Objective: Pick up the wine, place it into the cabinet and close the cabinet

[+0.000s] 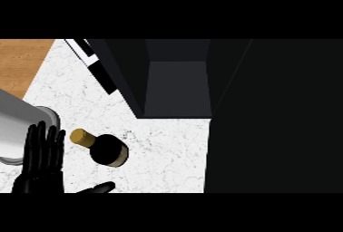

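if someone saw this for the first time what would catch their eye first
Most striking is the big dark cabinet filling the upper middle and right, its inside open to view. Next comes the wine bottle with its gold top, standing on the white marbled counter at lower left. Just left of it, the black left hand shows with fingers straight, pointing up.

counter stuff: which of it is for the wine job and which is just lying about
For the job:
wine bottle, standing on the counter
cabinet, open
left hand, open, beside the bottle

Lying about:
grey metal container at the left edge
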Robot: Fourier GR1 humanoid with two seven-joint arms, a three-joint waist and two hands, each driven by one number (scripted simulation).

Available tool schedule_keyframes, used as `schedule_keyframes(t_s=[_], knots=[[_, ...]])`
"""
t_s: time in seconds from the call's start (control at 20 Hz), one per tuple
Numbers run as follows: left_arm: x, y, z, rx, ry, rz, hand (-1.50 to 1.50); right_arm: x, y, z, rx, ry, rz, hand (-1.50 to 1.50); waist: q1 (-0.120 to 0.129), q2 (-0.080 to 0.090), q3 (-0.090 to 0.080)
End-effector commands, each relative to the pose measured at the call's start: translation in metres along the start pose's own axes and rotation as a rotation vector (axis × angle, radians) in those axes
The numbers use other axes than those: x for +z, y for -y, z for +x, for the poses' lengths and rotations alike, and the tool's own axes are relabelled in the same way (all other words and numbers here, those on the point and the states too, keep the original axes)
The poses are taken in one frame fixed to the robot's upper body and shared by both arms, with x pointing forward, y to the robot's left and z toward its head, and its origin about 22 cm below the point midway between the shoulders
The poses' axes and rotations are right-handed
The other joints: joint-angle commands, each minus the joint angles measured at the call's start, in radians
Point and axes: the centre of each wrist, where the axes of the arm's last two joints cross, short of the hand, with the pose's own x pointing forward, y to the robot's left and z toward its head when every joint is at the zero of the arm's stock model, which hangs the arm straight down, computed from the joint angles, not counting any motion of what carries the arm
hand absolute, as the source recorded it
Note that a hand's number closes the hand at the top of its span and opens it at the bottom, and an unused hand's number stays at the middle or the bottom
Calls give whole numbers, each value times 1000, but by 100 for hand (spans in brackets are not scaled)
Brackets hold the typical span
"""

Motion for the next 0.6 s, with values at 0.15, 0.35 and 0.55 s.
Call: schedule_keyframes(t_s=[0.15, 0.35, 0.55], knots=[[-12, -13, -37, 8, -28, 7, -150, 33, -10, 32, -40, 64, 46, -150, -7, 0, 1], [-8, -28, -64, 20, -24, 26, -150, 18, -8, 29, -48, 57, 40, -150, 0, 1, 0], [-18, -27, -71, 11, -41, -11, -150, 22, 1, 22, -41, 67, 29, -150, -4, 1, 1]])
